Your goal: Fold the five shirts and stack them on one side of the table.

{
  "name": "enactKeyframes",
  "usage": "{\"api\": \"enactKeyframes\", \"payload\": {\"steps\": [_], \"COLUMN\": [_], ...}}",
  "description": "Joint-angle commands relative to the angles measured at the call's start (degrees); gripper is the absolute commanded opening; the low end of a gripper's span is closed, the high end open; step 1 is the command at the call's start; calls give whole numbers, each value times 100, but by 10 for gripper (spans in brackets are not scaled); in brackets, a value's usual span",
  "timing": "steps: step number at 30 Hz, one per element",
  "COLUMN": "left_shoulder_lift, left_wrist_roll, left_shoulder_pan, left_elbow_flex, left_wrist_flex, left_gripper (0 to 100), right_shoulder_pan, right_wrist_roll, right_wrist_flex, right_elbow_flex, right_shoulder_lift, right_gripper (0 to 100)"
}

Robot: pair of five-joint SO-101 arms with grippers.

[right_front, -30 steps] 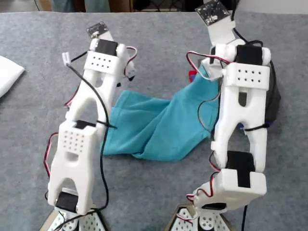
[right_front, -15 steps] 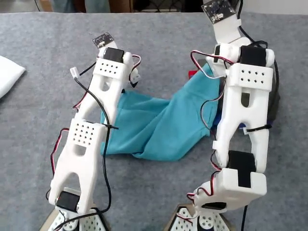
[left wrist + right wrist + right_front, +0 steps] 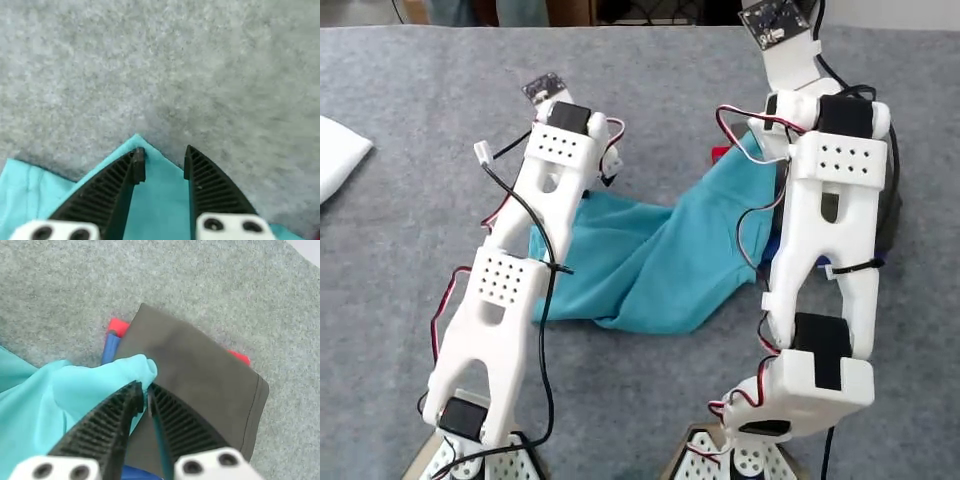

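A teal shirt lies crumpled between the two arms on the grey felt table. My left gripper is open just above a corner of the teal shirt, its black fingers either side of the corner tip. My right gripper is shut on a bunched fold of the teal shirt, held up over a folded dark grey shirt. Red and blue folded shirts peek from under the grey one. In the high view the stack sits beside the right arm.
A white folded cloth lies at the table's left edge. The two white arms stand over the near half of the table. Bare grey felt stretches across the far side and the left.
The left arm has swung toward the right and over the teal shirt's left corner. The right arm shifted slightly a second ago and has kept still since, holding the cloth.
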Motion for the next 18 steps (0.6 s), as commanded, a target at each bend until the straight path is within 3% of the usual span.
{"api": "enactKeyframes", "payload": {"steps": [1,18], "left_shoulder_lift": [97,299], "left_wrist_roll": [97,97], "left_shoulder_pan": [-171,-576], "left_elbow_flex": [-110,-224], "left_wrist_flex": [-79,360], "left_gripper": [155,155], "right_shoulder_pan": [62,53], "right_wrist_roll": [62,62], "right_wrist_flex": [-114,-193], "right_elbow_flex": [-13,13], "right_shoulder_lift": [-224,-189], "right_gripper": [15,15]}}
